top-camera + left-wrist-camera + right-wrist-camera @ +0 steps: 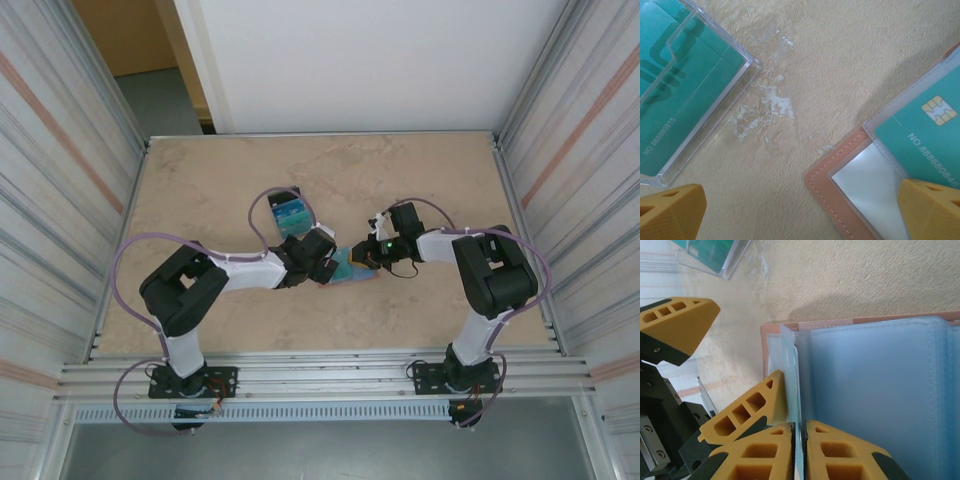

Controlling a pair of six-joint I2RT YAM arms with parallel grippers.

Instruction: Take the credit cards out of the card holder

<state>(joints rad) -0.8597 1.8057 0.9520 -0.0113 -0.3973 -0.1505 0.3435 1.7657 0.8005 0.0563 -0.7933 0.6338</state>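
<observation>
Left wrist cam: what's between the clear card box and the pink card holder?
Only bare table with whitish smears separates the clear box and card holder, per the left wrist view.

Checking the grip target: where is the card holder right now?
The card holder lies open mid-table in the top view, between the left gripper and the right gripper, just below and right of the clear card box.

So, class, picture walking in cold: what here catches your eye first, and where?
At the middle of the table, the right gripper pinches a thin clear leaf standing up from the open pink card holder. The left gripper hangs open over the holder's edge, where a teal card shows in a sleeve. A clear box lies apart from it.
</observation>
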